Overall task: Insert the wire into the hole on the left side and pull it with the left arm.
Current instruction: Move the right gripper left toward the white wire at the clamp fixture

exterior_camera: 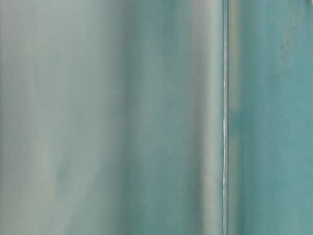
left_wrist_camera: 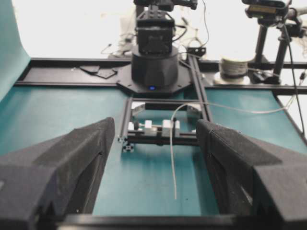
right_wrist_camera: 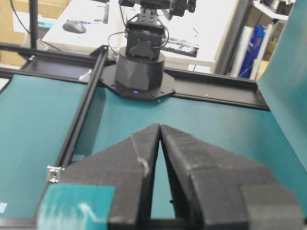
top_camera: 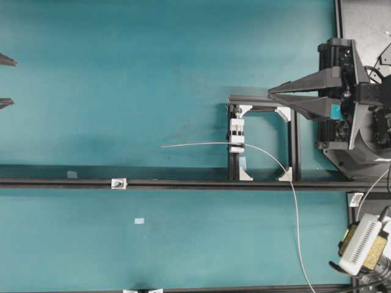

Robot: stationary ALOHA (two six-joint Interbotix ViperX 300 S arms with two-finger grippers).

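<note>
Overhead view: the left hand (top_camera: 6,81) is showing only its two fingertips at the picture's edge, spread apart and holding nothing. The right hand (top_camera: 270,93) is resting with its tips pressed together, also holding nothing, over a black frame (top_camera: 292,146). The wire (top_camera: 201,144) is lying on the bench (top_camera: 122,73), threaded through a white clip block (top_camera: 236,137) just beside the right hand's tips. Its free end is pointing toward the left hand, well apart from it. The hole (top_camera: 118,183) is sitting in a small white bracket on the black rail (top_camera: 195,182), between the two hands and off to one side of the wire's end.

Table-level view: only blurred teal is showing.

Left wrist view: the wire's loose end (left_wrist_camera: 173,177) is lying ahead, between the open fingers (left_wrist_camera: 86,148).

Right wrist view: the tips are meeting, and the bracket (right_wrist_camera: 53,173) is sitting beside them on the rail.

Nothing is being gripped yet. Judging from this, the wire wants pinching close behind its free end, so the limp tip is not drooping while being steered into the hole.
</note>
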